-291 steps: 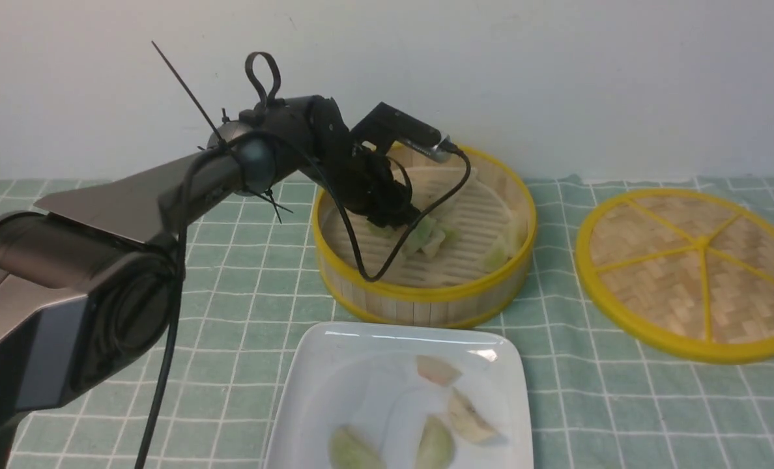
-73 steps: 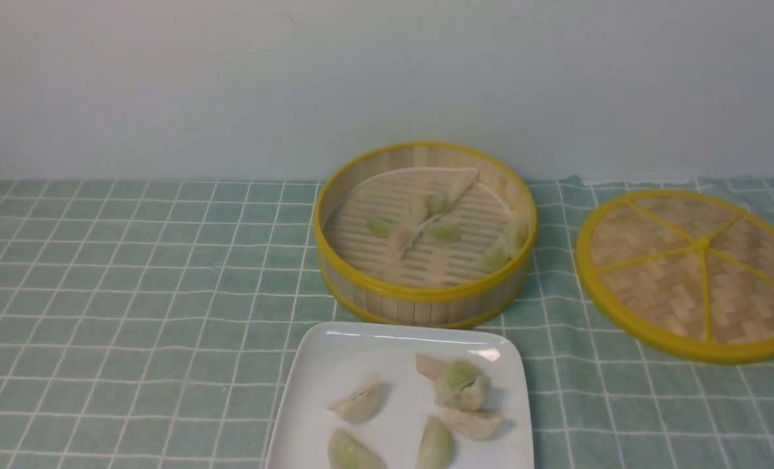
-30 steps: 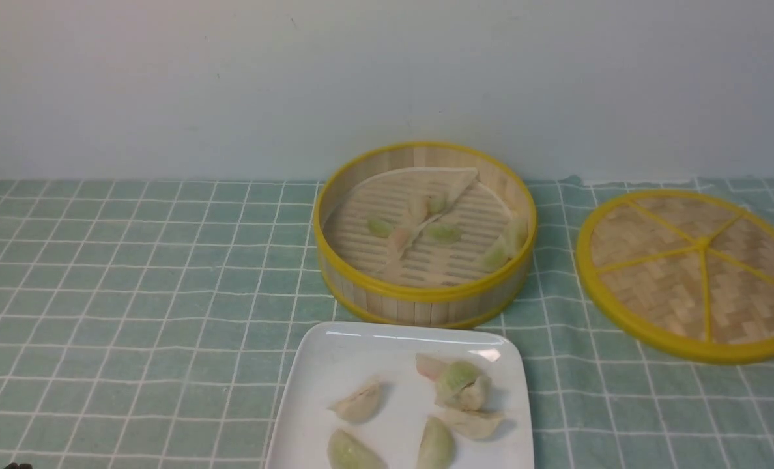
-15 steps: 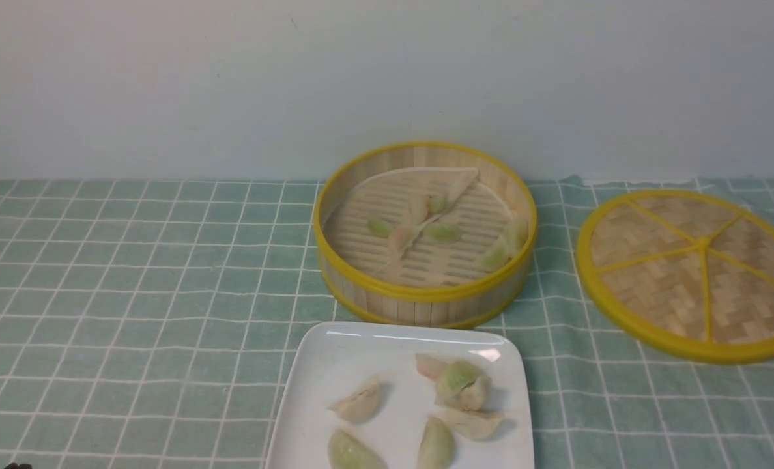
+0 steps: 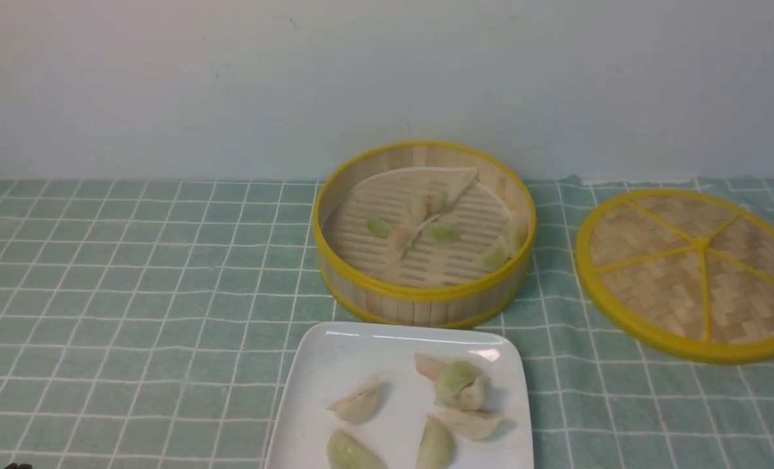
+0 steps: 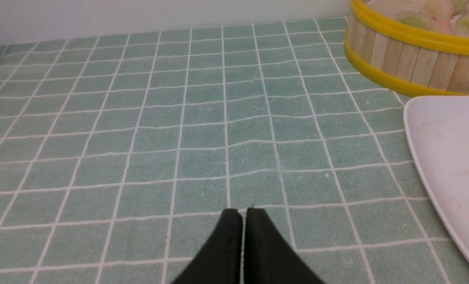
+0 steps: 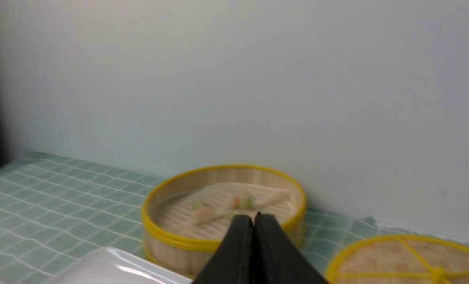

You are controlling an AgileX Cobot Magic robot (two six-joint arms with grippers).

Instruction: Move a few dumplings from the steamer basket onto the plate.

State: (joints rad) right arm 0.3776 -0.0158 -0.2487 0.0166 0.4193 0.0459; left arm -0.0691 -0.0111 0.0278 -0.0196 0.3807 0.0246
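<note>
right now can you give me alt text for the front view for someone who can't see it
A white square plate at the near edge holds several pale dumplings, some green-tinted, on a green checked tablecloth. Just behind it stands a round bamboo steamer basket with yellow rims, a few dumplings left inside. A flat woven lid with yellow spokes lies to its right; no arm reaches in.

The left arm is gone from above the steamer basket [image 5: 424,234] and no longer shows in the front view. The plate [image 5: 322,391] now carries six dumplings [image 5: 462,384] instead of four.
</note>
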